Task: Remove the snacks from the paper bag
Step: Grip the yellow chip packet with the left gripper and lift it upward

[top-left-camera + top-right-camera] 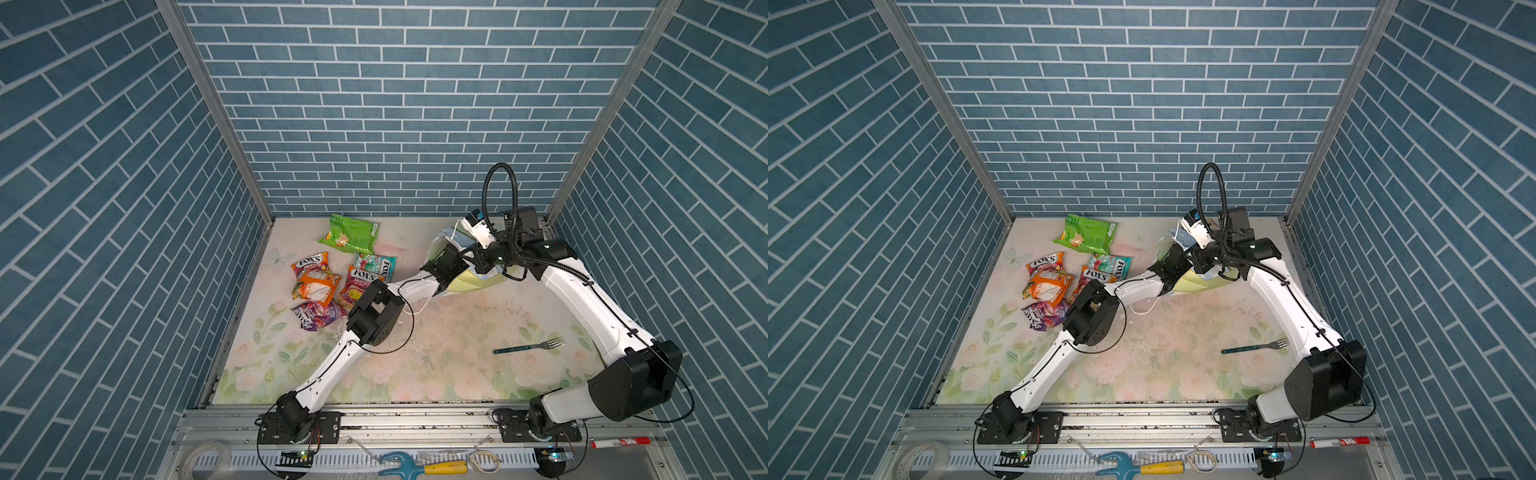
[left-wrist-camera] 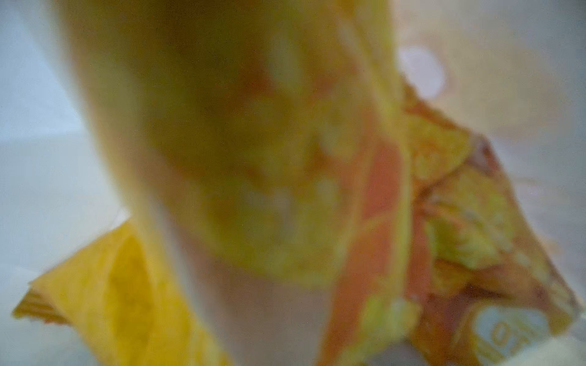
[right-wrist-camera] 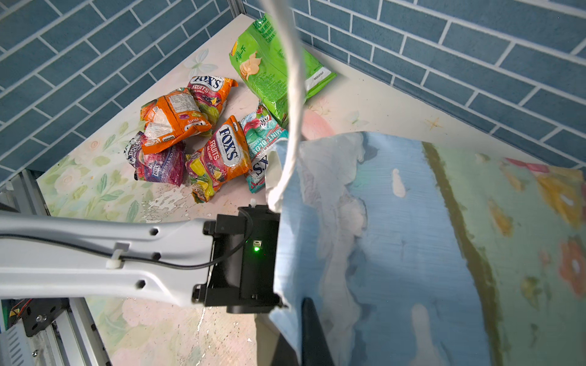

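On floral tabletop (image 1: 457, 365), blue-brick walls (image 1: 374, 104) — left claw spread, right claw (image 1: 473, 224) pinching paper bag (image 3: 396, 237)

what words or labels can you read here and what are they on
"FOX'S FRUITS": near candy packet
"FOX'S FRUITS": far candy packet
"MINT BLOSS": teal packet, rest hidden
"RRIES": purple packet, start creased away
"FRUITS": orange bag, other print too small
green chip bag: characters too small to read
red marker: lettering blurred
paper bag: no words seen

Left hand spread wide, right hand (image 1: 476, 226) clenched.
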You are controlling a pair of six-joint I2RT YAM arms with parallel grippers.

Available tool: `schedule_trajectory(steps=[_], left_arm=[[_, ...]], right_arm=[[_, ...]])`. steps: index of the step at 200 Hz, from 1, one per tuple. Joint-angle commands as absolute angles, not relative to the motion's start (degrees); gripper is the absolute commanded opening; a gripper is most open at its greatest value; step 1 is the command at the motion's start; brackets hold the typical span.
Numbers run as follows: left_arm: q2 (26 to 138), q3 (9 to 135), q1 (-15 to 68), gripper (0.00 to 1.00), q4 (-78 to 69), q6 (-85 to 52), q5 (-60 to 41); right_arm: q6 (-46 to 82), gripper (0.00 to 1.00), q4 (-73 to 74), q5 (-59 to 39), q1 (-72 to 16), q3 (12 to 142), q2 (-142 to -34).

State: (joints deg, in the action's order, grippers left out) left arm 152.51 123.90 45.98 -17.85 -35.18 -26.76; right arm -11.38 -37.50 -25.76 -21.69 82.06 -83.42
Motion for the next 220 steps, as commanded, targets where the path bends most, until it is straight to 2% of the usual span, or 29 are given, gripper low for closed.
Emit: schedule_trajectory(steps=[1, 92, 126, 161, 176, 201, 208, 220], left_arm=[[153.67, 126.49, 44.82, 1.0, -10.6, -33.5, -28.74], [151.24, 121.77, 44.47, 1.0, -6.04, -30.27, -32.18], [150.96, 119.54, 44.56, 1.0, -11.3, -33.04, -37.06], [154.27, 120.95, 45.29, 1.0, -23.23, -43.76, -37.19], [155.57, 122.41, 45.94, 1.0, -24.35, -45.71, -35.22], [156.73, 125.68, 46.97, 0.99, -18.3, -44.1, -29.39], [156.75, 126.24, 47.1, 0.95, -15.7, -43.43, -26.77], [156.86, 126.84, 47.12, 0.8, -12.54, -43.34, -22.41]], right_arm=[[-16.79, 0.0, -45.16, -28.28, -24.48, 84.4, -84.52], [-21.13, 0.0, -48.9, -13.15, -29.14, 89.15, -86.58], [-21.01, 0.0, -48.16, -14.02, -30.05, 90.02, -87.69], [-19.93, 0.0, -45.9, -16.17, -30.14, 89.21, -88.1], [-19.66, 0.0, -45.25, -16.35, -30.15, 88.76, -88.14], [-18.36, 0.0, -43.26, -18.41, -30.19, 87.6, -86.62], [-17.95, 0.0, -42.55, -18.9, -30.11, 87.19, -85.97], [-17.22, 0.0, -41.55, -19.5, -30.13, 86.44, -84.9]])
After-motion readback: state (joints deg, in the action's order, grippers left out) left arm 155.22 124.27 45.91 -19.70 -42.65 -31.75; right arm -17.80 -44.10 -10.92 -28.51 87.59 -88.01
